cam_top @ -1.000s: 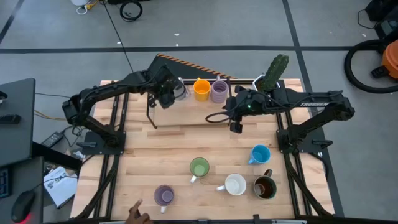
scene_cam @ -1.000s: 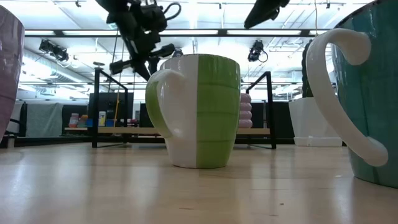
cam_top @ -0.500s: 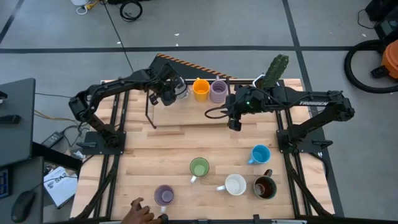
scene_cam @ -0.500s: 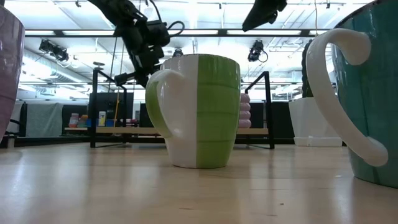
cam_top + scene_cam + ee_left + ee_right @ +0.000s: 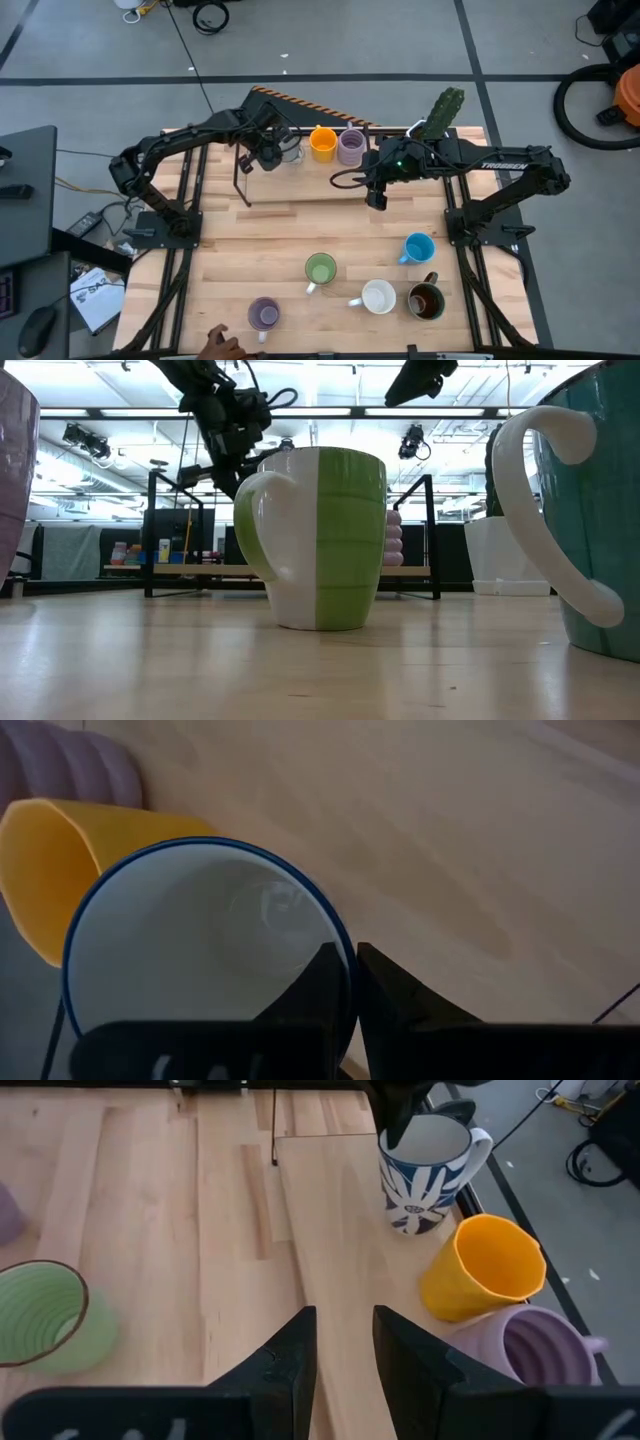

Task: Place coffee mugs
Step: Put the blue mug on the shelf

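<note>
The left end effector (image 5: pixel 275 152) is clenched on the rim of a white mug with blue pattern (image 5: pixel 425 1172), just beside the orange mug (image 5: pixel 323 143) on the raised shelf (image 5: pixel 300 180). The right end effector (image 5: pixel 343 1342) hangs released and empty near the lavender mug (image 5: pixel 352 147). Only the right wrist view shows the blue pattern; the left wrist view shows just the rim pinched.

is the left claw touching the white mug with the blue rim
Touching. In the left wrist view the left claw is shut on the rim of the white ceramic mug with the blue rim, one finger inside, one outside.
</note>
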Robot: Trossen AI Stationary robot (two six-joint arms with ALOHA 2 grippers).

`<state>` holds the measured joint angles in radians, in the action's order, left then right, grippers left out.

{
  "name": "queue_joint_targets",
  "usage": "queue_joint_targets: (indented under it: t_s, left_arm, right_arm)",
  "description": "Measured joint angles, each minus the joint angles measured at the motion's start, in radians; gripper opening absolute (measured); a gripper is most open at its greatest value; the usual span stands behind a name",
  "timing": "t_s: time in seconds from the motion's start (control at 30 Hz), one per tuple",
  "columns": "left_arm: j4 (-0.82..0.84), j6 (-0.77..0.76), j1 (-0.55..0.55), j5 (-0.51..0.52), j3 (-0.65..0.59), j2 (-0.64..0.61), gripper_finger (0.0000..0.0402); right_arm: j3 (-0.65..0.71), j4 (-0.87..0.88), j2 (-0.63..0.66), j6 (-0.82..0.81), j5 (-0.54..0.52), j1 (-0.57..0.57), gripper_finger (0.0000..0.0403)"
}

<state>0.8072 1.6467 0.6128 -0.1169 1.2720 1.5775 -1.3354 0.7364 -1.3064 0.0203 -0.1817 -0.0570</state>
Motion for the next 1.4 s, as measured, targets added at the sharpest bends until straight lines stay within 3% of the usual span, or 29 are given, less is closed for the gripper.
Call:
queue_joint_targets:
  t_s: [0.57,0.87,1.4]
  left_arm:
    - [0.043,-0.073,-0.099,-0.057,0.001,0.003,0.0024]
    - [0.038,-0.091,-0.106,-0.005,0.001,0.004,0.0057]
    - [0.028,-0.169,-0.106,0.016,0.001,0.004,0.0065]
  right_arm:
    - [0.0,-0.013,0.0,0.0,0.001,0.0,0.0107]
    - [0.0,-0.018,0.0,0.001,0.003,0.0,0.0107]
    - [0.0,-0.018,0.0,-0.002,0.02,0.002,0.0107]
